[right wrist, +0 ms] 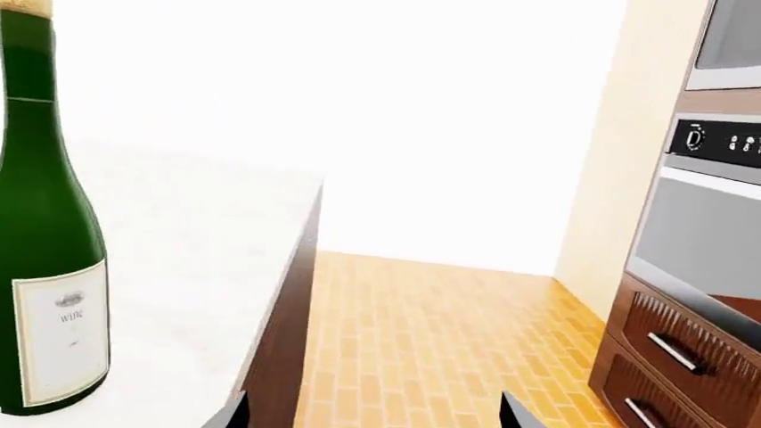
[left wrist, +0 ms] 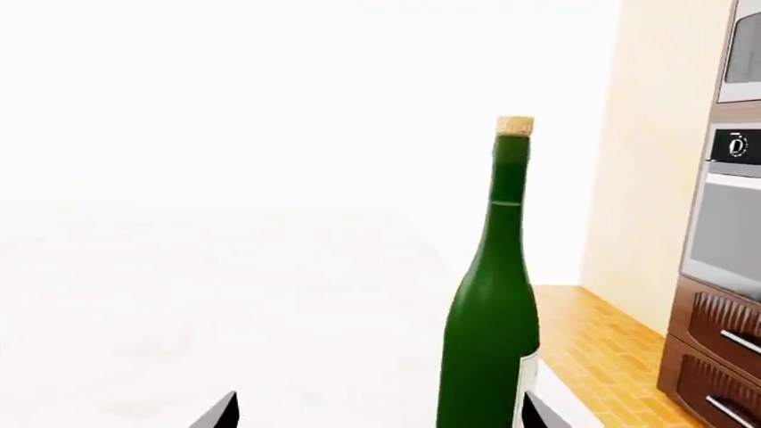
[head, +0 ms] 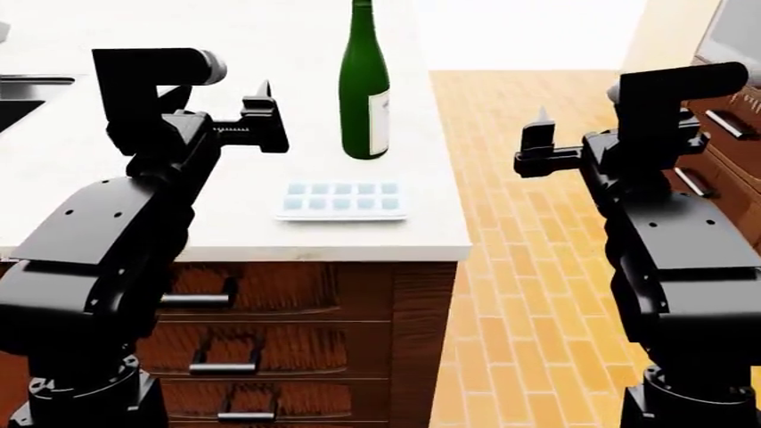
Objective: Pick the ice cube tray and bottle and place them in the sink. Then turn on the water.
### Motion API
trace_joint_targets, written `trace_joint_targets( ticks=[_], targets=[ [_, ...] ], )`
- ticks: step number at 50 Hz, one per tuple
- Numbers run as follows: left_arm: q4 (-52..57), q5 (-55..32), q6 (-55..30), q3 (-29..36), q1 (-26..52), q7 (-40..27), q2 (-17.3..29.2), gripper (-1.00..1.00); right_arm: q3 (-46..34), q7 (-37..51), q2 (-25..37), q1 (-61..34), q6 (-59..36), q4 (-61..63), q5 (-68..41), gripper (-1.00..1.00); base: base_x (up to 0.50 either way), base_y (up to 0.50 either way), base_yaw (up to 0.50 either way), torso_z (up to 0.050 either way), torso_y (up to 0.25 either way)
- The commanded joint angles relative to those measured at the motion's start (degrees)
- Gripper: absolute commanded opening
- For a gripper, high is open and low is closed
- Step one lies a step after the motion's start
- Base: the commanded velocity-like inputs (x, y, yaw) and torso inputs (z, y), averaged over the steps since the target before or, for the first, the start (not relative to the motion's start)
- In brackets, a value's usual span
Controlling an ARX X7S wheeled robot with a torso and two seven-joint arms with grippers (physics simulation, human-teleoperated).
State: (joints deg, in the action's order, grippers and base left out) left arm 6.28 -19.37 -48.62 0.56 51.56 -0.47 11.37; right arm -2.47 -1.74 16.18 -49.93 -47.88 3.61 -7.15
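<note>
— Two task things are seen on the counter (head: 238,236): where are they placed?
— The bottle (head: 364,85) is stood upright near the counter's right edge; the tray (head: 342,201) is laid flat just in front of it, apart from it.
— And the grippers?
— The left gripper (head: 264,114) is held over the counter, left of the bottle, fingers spread, nothing gripped. The right gripper (head: 537,143) is held over the floor (head: 523,267), spread and empty too.
</note>
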Motion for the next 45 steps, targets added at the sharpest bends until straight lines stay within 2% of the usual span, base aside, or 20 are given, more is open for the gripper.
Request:
trace_joint_targets(
  ticks=[1, 33, 36, 40, 45],
  targets=[
    [0.0, -0.2, 0.5, 0.1, -0.3, 0.0, 0.5, 1.0, -1.8, -1.3, 0.2, -0.1, -0.2, 0.1, -0.6, 1.0, 0.5, 0.0, 0.0, 0.0, 0.0],
    [-0.2, -0.7, 2.0, 0.7, -0.8, -0.2, 1.4, 1.0, -2.4, -1.1, 0.5, 0.1, -0.6, 0.4, -1.2, 1.0, 0.5, 0.0, 0.0, 0.0, 0.0],
    [-0.4, -0.7, 2.2, 0.8, -0.9, -0.2, 1.4, 1.0, -2.8, -1.2, 0.7, 0.3, -0.5, 0.6, -1.1, 1.0, 0.0, 0.0, 0.0, 0.0, 0.003],
    [-0.7, -0.7, 2.4, 0.8, -0.7, -0.1, 1.8, 1.0, -9.0, -5.1, 4.8, 0.5, -4.2, 5.5, -0.1, 1.0, 0.0, 0.0, 0.0, 0.0, 0.0],
    [-1.2, -0.6, 2.8, 0.9, -0.6, -0.1, 2.1, 1.0, -20.6, -12.6, 15.1, -0.4, -14.1, 19.3, 1.6, 1.0, 0.0, 0.0, 0.0, 0.0, 0.0]
  ],
)
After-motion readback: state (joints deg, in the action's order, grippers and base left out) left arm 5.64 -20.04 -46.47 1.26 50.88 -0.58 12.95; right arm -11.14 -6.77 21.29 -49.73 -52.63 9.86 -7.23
